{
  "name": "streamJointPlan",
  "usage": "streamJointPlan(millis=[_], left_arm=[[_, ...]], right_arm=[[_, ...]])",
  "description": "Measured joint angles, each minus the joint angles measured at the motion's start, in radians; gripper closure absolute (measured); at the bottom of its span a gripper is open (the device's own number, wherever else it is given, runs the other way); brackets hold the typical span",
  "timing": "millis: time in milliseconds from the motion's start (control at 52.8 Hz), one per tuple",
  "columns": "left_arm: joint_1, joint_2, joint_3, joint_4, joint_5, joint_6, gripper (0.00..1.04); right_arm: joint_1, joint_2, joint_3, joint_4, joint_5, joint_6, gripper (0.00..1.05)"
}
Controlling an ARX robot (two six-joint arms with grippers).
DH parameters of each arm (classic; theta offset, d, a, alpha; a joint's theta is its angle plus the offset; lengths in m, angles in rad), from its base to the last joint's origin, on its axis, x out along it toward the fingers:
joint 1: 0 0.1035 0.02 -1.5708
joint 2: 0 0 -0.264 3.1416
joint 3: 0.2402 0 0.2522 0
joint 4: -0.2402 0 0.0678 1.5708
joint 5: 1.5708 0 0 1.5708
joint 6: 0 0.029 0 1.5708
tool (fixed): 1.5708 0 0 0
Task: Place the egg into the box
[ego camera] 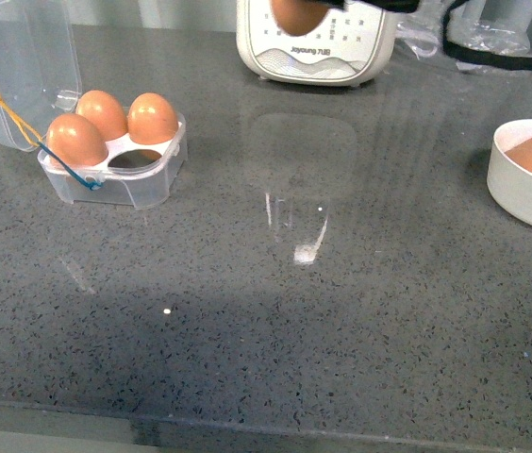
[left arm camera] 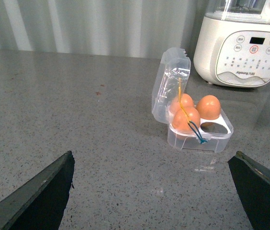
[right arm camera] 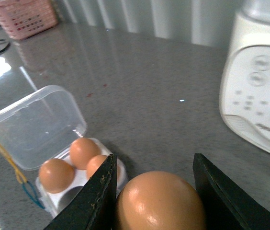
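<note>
The egg (right arm camera: 159, 203), smooth and orange-brown, sits between the two dark fingers of my right gripper (right arm camera: 154, 165), which is shut on it. In the front view the egg (ego camera: 294, 14) hangs at the top edge, in front of the white appliance, well right of the box. The box (ego camera: 115, 165) is a clear four-cell case at the far left with its lid (ego camera: 21, 66) open. It holds three brown eggs, and the front right cell (ego camera: 137, 159) is empty. My left gripper (left arm camera: 154, 163) is open over bare counter, short of the box (left arm camera: 207, 136).
A white kitchen appliance (ego camera: 315, 42) stands at the back centre. A round white bowl (ego camera: 525, 184) with brown eggs sits at the right edge. A pink basket (right arm camera: 25, 17) is far off in the right wrist view. The counter (ego camera: 294, 330) is grey speckled stone.
</note>
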Motion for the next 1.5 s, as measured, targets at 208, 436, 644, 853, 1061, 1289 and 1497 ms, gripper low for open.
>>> streamJointPlan(millis=[208, 436, 644, 853, 1061, 1289, 1497], left_arm=[[0.0, 0.0, 0.0, 0.0, 0.0, 0.0, 0.07], [0.0, 0.0, 0.0, 0.0, 0.0, 0.0, 0.07], [0.0, 0.0, 0.0, 0.0, 0.0, 0.0, 0.07], [0.0, 0.0, 0.0, 0.0, 0.0, 0.0, 0.07], [0.0, 0.0, 0.0, 0.0, 0.0, 0.0, 0.07], [0.0, 0.0, 0.0, 0.0, 0.0, 0.0, 0.07], [0.0, 0.0, 0.0, 0.0, 0.0, 0.0, 0.07]], right_arm=[[0.097, 0.124, 0.158, -0.101, -0.079, -0.002, 0.63], [0.176, 0.184, 0.245, -0.196, -0.121, -0.08, 0.63], [0.218, 0.222, 0.274, -0.241, -0.134, -0.146, 0.63], [0.217, 0.266, 0.32, -0.254, -0.118, -0.157, 0.63], [0.22, 0.283, 0.348, -0.271, -0.1, -0.166, 0.63], [0.22, 0.286, 0.349, -0.271, -0.074, -0.172, 0.63], [0.215, 0.286, 0.349, -0.274, -0.06, -0.182, 0.63]])
